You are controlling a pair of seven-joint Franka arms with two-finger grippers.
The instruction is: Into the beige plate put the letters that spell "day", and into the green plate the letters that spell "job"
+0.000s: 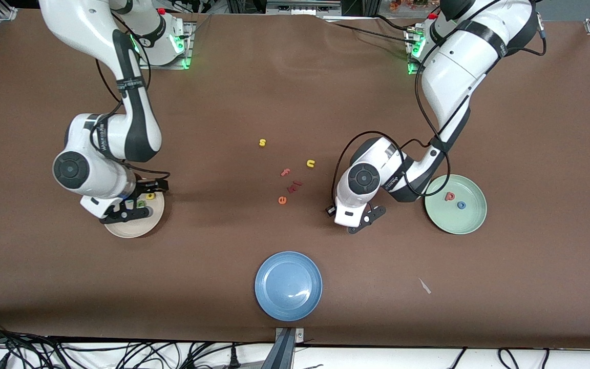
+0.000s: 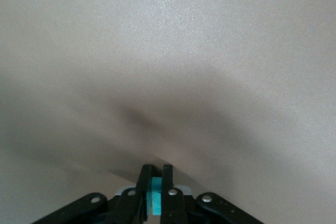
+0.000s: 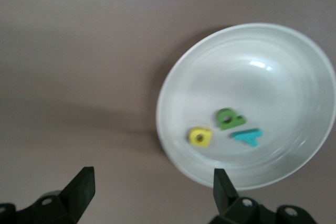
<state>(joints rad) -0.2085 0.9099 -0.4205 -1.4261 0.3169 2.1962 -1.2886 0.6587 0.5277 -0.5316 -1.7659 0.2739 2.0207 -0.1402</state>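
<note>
My left gripper (image 1: pixel 365 220) hangs over the brown table between the loose letters and the green plate (image 1: pixel 459 221). It is shut on a short teal bar, the j (image 2: pixel 156 195), which the hand hides in the front view. A pink-red b (image 1: pixel 449 196) and a blue o (image 1: pixel 461 205) lie in the green plate. My right gripper (image 3: pixel 152 182) stands open and holds nothing, over the rim of the beige plate (image 1: pixel 136 230) (image 3: pixel 273 93). In that plate lie a yellow letter (image 3: pixel 200 136), a green d (image 3: pixel 229 118) and a teal y (image 3: pixel 248 137).
Loose letters lie mid-table: a yellow s (image 1: pixel 262 142), a yellow u (image 1: pixel 310 163), a pink f (image 1: pixel 285 172), a dark red piece (image 1: pixel 295 186) and an orange e (image 1: pixel 282 200). A blue plate (image 1: pixel 288 285) sits near the front edge. A pale scrap (image 1: pixel 424 286) lies nearer the camera than the green plate.
</note>
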